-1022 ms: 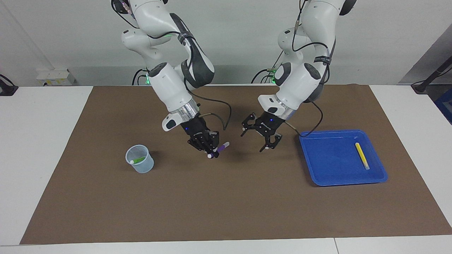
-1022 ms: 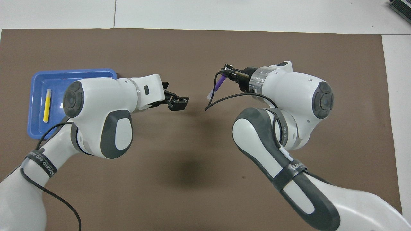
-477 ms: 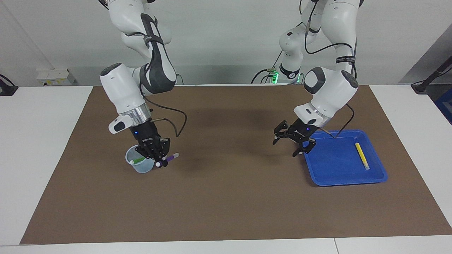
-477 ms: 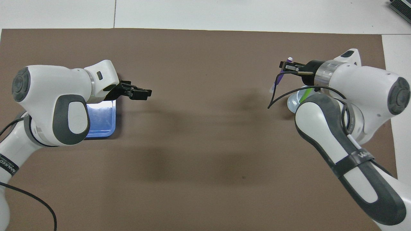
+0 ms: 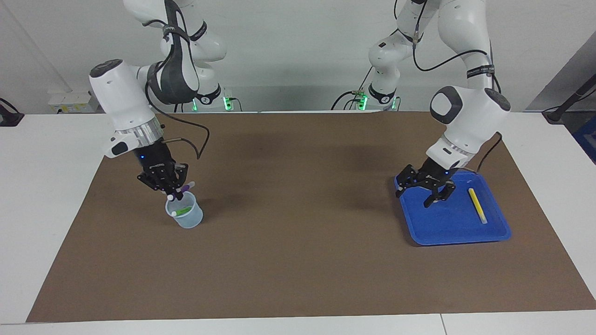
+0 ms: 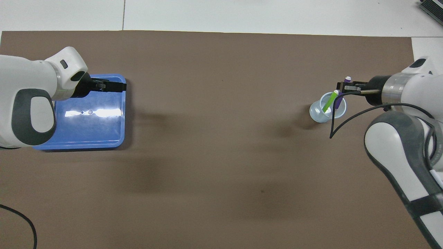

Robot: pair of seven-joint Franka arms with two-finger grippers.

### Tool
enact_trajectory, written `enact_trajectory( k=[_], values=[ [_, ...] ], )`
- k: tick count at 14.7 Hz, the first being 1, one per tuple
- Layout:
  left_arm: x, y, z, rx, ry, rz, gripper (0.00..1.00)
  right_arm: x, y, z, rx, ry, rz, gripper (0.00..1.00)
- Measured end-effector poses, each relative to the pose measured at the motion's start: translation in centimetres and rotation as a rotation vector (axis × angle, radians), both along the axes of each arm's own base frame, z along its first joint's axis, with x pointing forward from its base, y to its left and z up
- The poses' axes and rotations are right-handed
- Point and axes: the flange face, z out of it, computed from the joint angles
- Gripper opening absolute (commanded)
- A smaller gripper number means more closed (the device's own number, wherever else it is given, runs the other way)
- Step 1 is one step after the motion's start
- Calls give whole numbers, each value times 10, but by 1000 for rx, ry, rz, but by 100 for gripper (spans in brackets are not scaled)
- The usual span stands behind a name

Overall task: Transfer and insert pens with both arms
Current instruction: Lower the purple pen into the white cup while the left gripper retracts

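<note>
Right pincer (image 5: 173,191) clenched on purple pen (image 5: 185,187) over clear cup (image 5: 185,216), lime green pen (image 5: 182,211) inside cup, left pincer (image 5: 427,190) spread wide over blue tray (image 5: 458,235), yellow pen (image 5: 477,205) lying in tray, brown mat (image 5: 298,260) on tabletop (image 5: 42,186)

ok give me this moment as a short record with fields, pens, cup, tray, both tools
purple pen: held by the right tool, tilted, over the cup
green pen: in the cup, leaning on its wall
yellow pen: lying in the tray
cup: clear, upright on the brown mat, toward the right arm's end
tray: blue, toward the left arm's end
left tool: open, empty, over the tray
right tool state: shut on the purple pen
</note>
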Motion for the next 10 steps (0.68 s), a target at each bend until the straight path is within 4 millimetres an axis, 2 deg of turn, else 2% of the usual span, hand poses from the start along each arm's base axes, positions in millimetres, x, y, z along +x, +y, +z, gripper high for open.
enact_trajectory(
  k=[2, 4, 10],
  values=[
    [5, 5, 18, 41, 25, 62, 100, -10, -8, 3, -15, -2, -6, 0],
    [8, 10, 25, 64, 38, 127, 100, -10, -10, 0, -32, -32, -12, 0],
    [16, 65, 15, 81, 86, 274, 100, 7, -11, -37, -128, -88, -25, 0]
  ],
)
